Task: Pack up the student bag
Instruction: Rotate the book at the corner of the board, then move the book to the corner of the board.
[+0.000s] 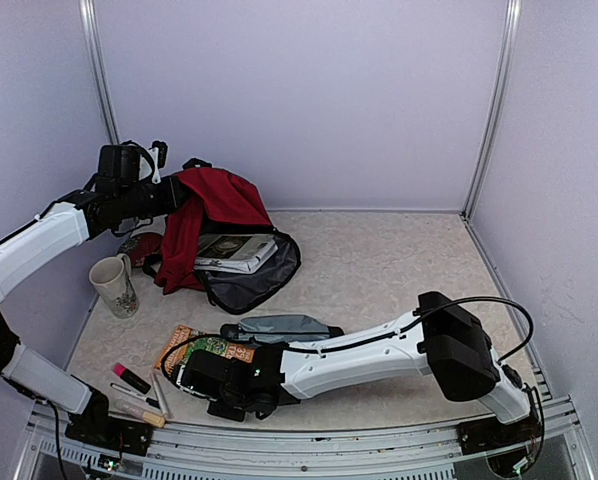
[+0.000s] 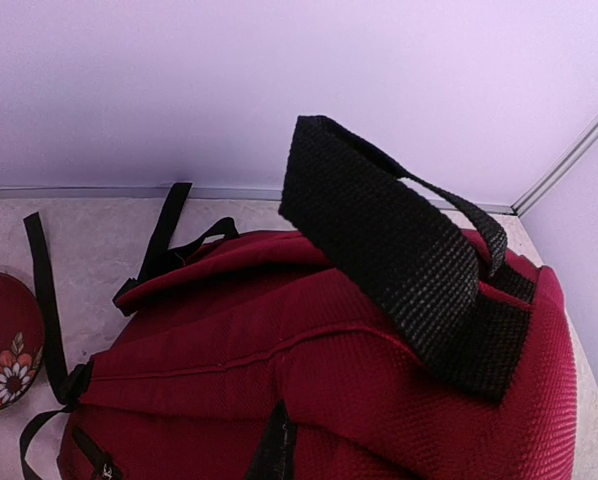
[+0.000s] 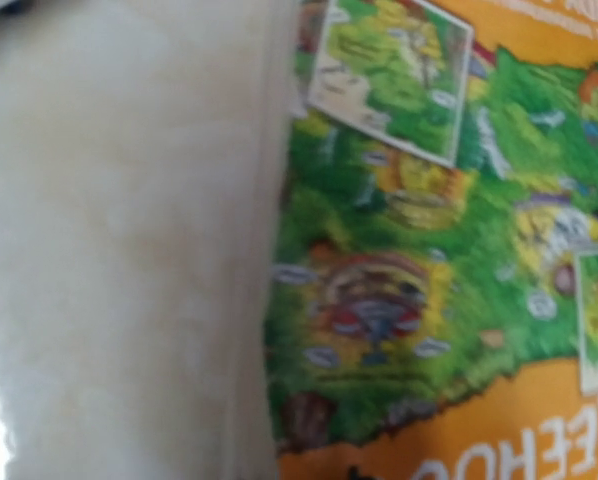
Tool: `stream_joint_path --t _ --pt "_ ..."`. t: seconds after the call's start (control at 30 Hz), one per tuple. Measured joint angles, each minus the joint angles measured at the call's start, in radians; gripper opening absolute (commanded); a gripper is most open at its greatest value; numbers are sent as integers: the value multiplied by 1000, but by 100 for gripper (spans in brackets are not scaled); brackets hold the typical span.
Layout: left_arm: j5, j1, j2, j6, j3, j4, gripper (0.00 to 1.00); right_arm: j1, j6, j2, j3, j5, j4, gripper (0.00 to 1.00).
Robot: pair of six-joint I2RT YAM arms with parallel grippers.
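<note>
The student bag (image 1: 219,205) is dark red and stands at the back left with its top pulled up. Its grey-lined mouth (image 1: 254,282) gapes open, and books (image 1: 234,250) lie inside. My left gripper (image 1: 169,196) is at the bag's raised top and holds it up. The left wrist view shows the red fabric (image 2: 309,380) and the black carry handle (image 2: 399,250), not the fingers. My right gripper (image 1: 191,372) is down low on an orange and green picture book (image 1: 217,348). That book (image 3: 429,250) fills the right half of the right wrist view, blurred and very close, with no fingers showing.
A grey zip pouch (image 1: 279,327) lies just behind the right forearm. A mug (image 1: 114,285) stands at the left. A pink marker (image 1: 131,377) and pens (image 1: 144,410) lie near the front left edge. A round red flowered case (image 2: 4,350) sits beside the bag.
</note>
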Motion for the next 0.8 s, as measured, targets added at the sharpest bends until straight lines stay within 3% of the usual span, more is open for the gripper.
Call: stream_joint_path --t 0.37,0.67,0.8 --pt "3 0 0 0 0 0 0 -43 33 -100 -148 -13 14 0" --pt "7 0 2 0 -2 3 0 -35 89 -354 -491 -103 12 0" --pt "12 0 7 0 -2 8 0 -16 149 -478 -641 -125 -14 34"
